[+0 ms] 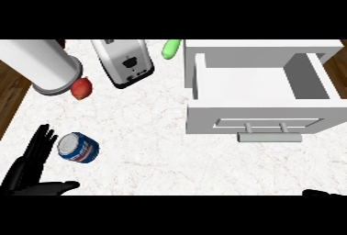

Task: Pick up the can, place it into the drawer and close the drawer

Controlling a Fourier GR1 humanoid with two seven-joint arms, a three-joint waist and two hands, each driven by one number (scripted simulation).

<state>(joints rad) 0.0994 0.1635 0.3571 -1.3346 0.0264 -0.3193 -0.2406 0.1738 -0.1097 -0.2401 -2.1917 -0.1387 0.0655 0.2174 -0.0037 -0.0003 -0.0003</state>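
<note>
The can (79, 147) stands upright beside the left hand (30, 165).

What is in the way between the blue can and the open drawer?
Nothing visible. The can stands on the counter beside the left hand, and only bare counter runs from it to the drawer, which stands open. The toaster and the red fruit sit farther back, off that path.

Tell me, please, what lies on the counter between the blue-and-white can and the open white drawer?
Nothing: in the head view, only bare white marble counter stretches from the blue-and-white can to the open white drawer.
</note>
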